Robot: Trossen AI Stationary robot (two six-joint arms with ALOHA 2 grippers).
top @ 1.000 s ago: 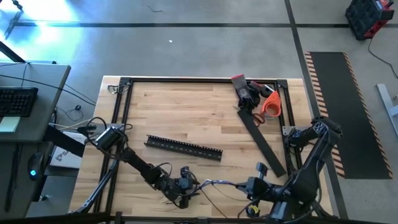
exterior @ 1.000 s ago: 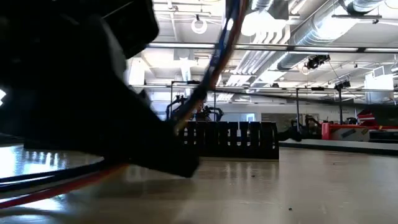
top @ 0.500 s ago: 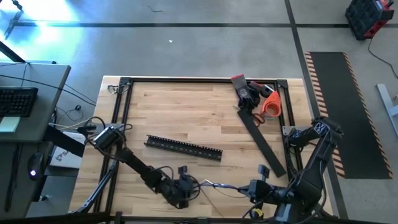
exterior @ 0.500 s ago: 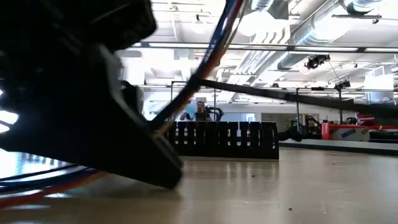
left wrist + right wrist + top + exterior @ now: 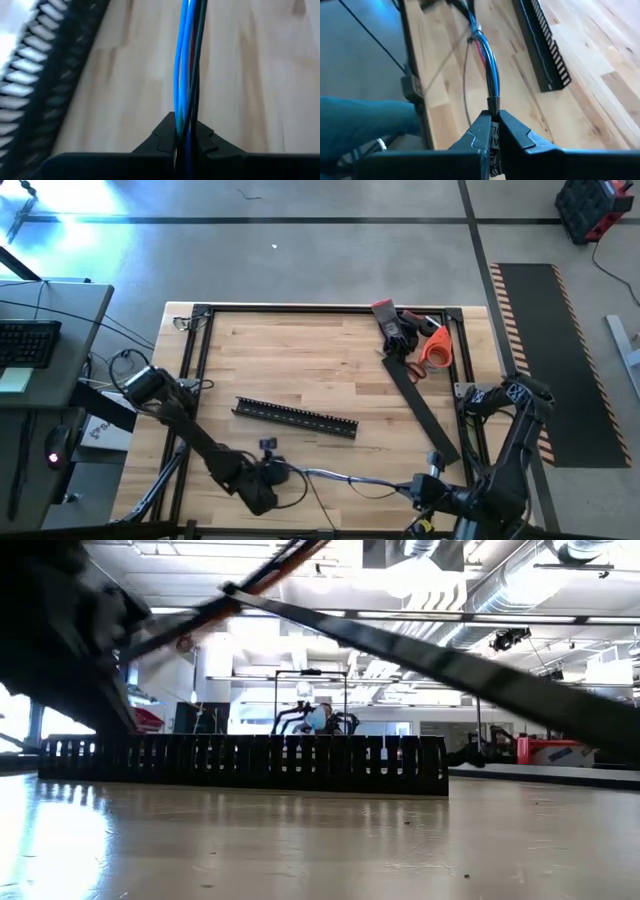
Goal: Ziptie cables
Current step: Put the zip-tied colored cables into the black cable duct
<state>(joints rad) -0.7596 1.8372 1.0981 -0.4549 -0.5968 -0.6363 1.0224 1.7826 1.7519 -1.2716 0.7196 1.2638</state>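
your left gripper (image 5: 268,474) sits low over the near edge of the worktop (image 5: 300,370), left of centre, with its jaws pinched tight on one end of the cables (image 5: 345,480); in your left wrist view those cables (image 5: 187,65) run straight out from between the fingers (image 5: 160,137) as a close bundle of blue, red and dark strands above the wood. from that grip the bundle stretches rightward along the near edge, raised off the wood, with a loose loop or two drooping beneath it, as far as your right gripper (image 5: 425,490), which is near the front right corner and is likewise clamped shut on the other end. your right wrist view shows the bundle (image 5: 487,65) leaving its closed fingertips (image 5: 512,131) and running away over the planks toward the other arm, the strands gathered together at a point farther along, though you cannot tell what binds them there. just beyond the cables, toward the middle of the worktop, the black perforated bar (image 5: 295,418) lies flat at a slight slant, apart from both grippers; in the low view it stands as a slotted black wall (image 5: 250,762) across the wood, with dark blurred lines crossing above it. farther right a long flat black strip (image 5: 425,410) lies diagonally, and at its far end, in the back right corner, a cluster of tools rests, among them orange-handled scissors (image 5: 432,348) and a red-and-black item (image 5: 390,325).
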